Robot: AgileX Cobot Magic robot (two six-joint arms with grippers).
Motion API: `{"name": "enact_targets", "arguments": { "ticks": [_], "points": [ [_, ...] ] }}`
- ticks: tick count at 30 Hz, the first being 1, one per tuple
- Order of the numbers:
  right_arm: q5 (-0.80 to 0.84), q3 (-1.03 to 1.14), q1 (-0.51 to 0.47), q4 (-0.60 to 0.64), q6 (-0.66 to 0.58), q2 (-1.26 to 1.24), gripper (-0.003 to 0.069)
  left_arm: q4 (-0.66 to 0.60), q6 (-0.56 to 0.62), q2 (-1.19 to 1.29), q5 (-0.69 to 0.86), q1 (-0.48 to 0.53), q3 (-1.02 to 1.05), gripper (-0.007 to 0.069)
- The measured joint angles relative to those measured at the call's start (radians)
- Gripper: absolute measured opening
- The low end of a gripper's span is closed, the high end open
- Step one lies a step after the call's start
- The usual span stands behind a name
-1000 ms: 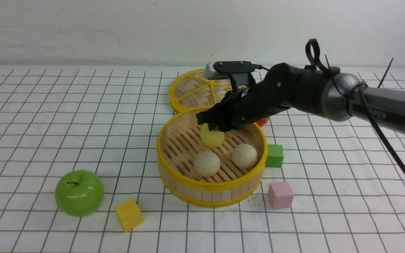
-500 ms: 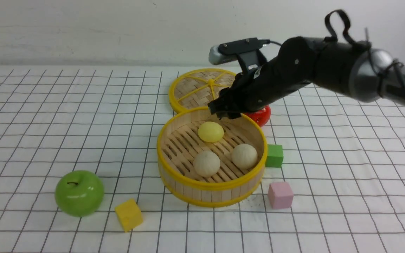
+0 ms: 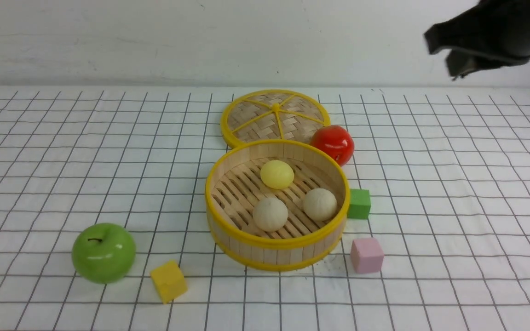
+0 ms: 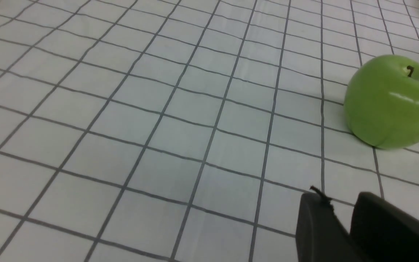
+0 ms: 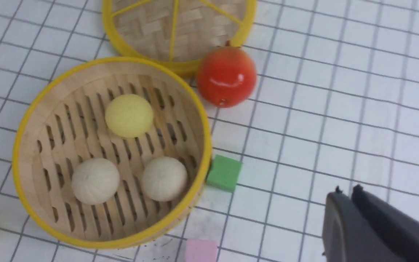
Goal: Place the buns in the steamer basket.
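All three buns, the pale yellow bun (image 3: pixel 277 174) and two cream buns (image 3: pixel 270 214) (image 3: pixel 320 203), sit on the slatted floor of the steamer basket (image 3: pixel 228 236) on the gridded worktop (image 3: pixel 62 151), so the loading looks complete. The right hand (image 5: pixel 348 194), closed and empty, hangs high and well clear of the basket; a clean retreat would avoid its rim and the red apple (image 3: pixel 333 144) beside it. Only the right wrist view looks straight down on all three buns and the woven lid (image 5: pixel 180 31). Only the left wrist view catches the left hand (image 4: pixel 340 209), empty, its fingers barely parted, near the green apple (image 4: pixel 391 102).
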Motion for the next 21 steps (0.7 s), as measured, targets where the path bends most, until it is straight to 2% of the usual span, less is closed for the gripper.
{"name": "enact_targets", "arguments": {
  "ticks": [4, 6, 7, 13, 17, 21],
  "points": [
    [-0.073, 0.146, 0.0, -0.041, 0.051, -0.144, -0.002, 0.0, 0.0, 0.0, 0.0, 0.0, 0.0, 0.0143],
    [-0.171, 0.332, 0.0, -0.052, 0.062, -0.295, -0.002, 0.0, 0.0, 0.0, 0.0, 0.0, 0.0, 0.0143],
    [-0.179, 0.345, 0.0, -0.052, 0.062, -0.305, -0.002, 0.0, 0.0, 0.0, 0.0, 0.0, 0.0, 0.0143],
    [-0.406, 0.735, 0.0, -0.067, 0.122, -0.625, -0.002, 0.0, 0.0, 0.0, 0.0, 0.0, 0.0, 0.0143],
    [-0.484, 0.904, 0.0, -0.102, 0.139, -0.782, -0.002, 0.0, 0.0, 0.0, 0.0, 0.0, 0.0, 0.0143],
    [-0.496, 1.003, 0.0, -0.107, 0.142, -0.89, -0.002, 0.0, 0.0, 0.0, 0.0, 0.0, 0.0, 0.0143]
  ]
}}
